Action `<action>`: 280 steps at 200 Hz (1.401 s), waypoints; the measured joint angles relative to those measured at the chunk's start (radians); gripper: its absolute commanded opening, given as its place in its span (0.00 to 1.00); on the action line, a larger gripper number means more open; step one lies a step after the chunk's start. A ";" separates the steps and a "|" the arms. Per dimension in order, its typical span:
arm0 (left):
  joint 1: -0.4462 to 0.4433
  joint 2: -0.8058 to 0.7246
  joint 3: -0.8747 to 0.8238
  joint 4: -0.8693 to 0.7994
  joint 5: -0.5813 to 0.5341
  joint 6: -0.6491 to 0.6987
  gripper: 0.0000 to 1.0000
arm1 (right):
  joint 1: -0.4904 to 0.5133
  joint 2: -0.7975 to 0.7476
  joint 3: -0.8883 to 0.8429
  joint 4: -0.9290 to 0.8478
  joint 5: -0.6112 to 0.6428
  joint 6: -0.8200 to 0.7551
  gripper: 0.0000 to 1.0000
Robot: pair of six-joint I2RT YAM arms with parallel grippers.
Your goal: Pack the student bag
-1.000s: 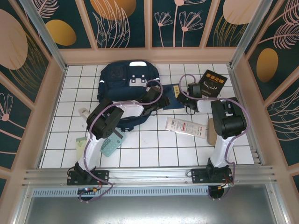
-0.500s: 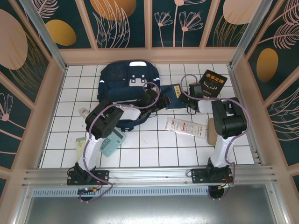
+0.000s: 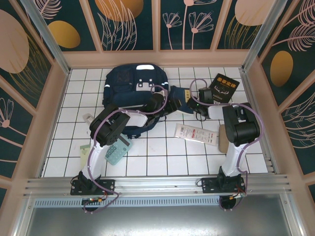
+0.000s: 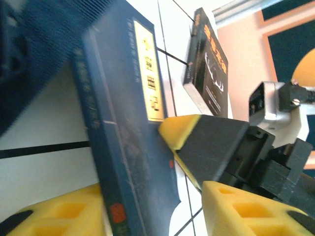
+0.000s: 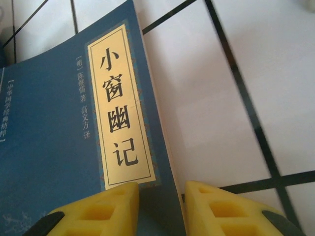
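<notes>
- Student bag (image 3: 130, 83), navy, lies flat at the far side of the tiled surface (image 3: 157, 157), just left of where the two arms meet; its opening cannot be made out from above, so the way in must be found before anything is pushed at it.
- Blue book (image 3: 181, 94), gold title strip up, is just beside the bag's right edge, caught between both arms; the step in hand looks to be passing it towards the bag; it should go in low and edge first, sliding under the fabric rather than butting it.
- Black book (image 3: 225, 88) lies near, beyond the right arm; any swing should stay clear of it.
- Left hand (image 4: 150, 214) is spread, yellow fingers either side of the blue book, one plainly clear of the cover; it should close squarely across the cover, away from the corner, before taking the weight.
- Right hand (image 5: 160, 209) pinches the book's long edge beside the title strip; a thin hold, likely to let the book droop; best not released until the other grip is firm.
</notes>
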 measured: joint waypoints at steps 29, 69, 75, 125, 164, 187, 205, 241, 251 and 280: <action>-0.003 0.000 0.000 0.013 0.015 -0.014 0.48 | 0.001 0.000 -0.001 0.004 -0.022 0.002 0.31; 0.003 0.004 0.018 -0.008 0.015 -0.031 0.21 | 0.001 0.000 -0.001 0.006 -0.039 0.008 0.34; 0.003 0.005 0.019 -0.011 0.013 -0.034 0.17 | 0.001 0.000 -0.003 0.010 -0.039 0.013 0.35; 0.010 0.006 0.021 -0.019 0.019 -0.037 0.00 | -0.017 -0.067 -0.060 0.026 -0.042 0.035 0.50; 0.010 -0.014 0.019 -0.021 0.034 -0.017 0.00 | -0.057 -0.194 -0.134 0.043 -0.066 0.064 0.64; 0.010 -0.070 0.003 -0.021 0.045 -0.002 0.00 | -0.068 -0.282 -0.160 0.066 -0.088 0.076 0.70; 0.010 -0.129 -0.016 -0.019 0.058 0.013 0.00 | -0.070 -0.344 -0.185 0.098 -0.108 0.083 0.74; 0.010 -0.232 -0.046 -0.007 0.071 0.037 0.00 | -0.084 -0.432 -0.242 0.146 -0.174 0.106 0.80; 0.010 -0.251 -0.055 0.001 0.076 0.041 0.00 | -0.092 -0.452 -0.256 0.153 -0.194 0.113 0.81; 0.010 -0.277 -0.082 0.022 0.097 0.047 0.00 | -0.122 -0.521 -0.301 0.177 -0.258 0.134 0.87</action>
